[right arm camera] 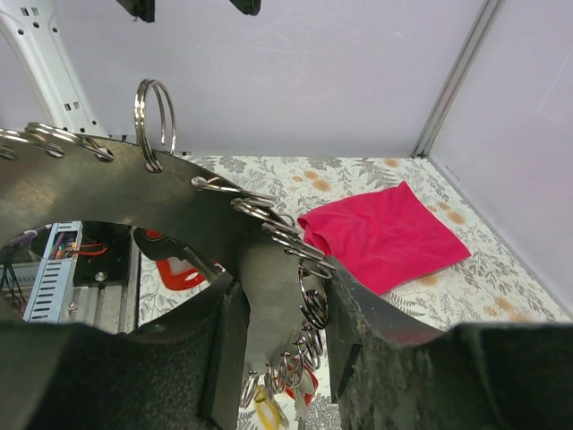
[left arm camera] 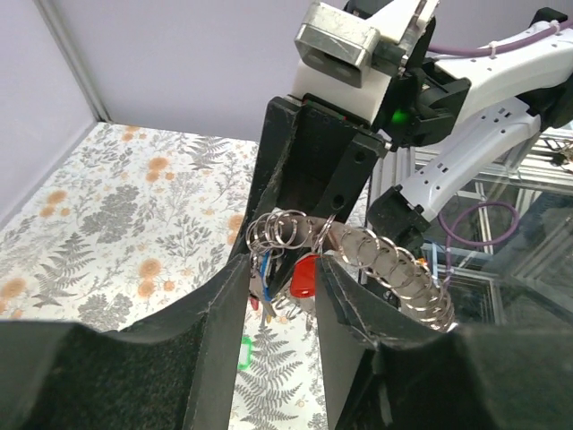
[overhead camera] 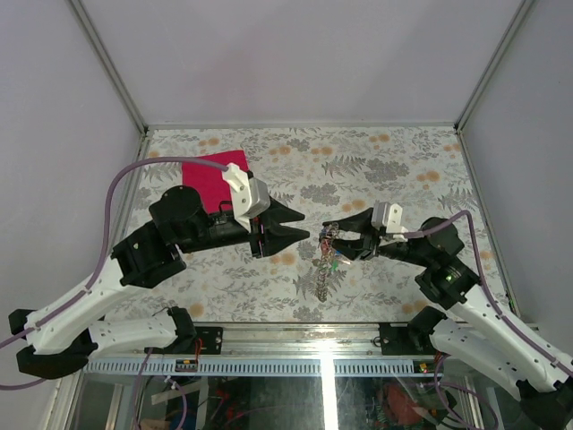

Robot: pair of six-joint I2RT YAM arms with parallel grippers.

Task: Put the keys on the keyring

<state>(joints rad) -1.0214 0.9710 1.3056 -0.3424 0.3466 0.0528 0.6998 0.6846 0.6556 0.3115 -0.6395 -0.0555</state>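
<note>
Grey metal, the keyring (overhead camera: 320,276) hangs above the worktop (overhead camera: 385,170), pinched in the right jaws, its long axis dangling toward the near edge. Keys (left arm camera: 303,276) cluster at its upper end, just ahead of the left jaws, which stand apart, holding nothing.

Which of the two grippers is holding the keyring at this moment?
The right gripper: the keyring sits clamped between its fingers, with keys hanging from it. The left gripper stands open beside it and holds nothing.
</note>
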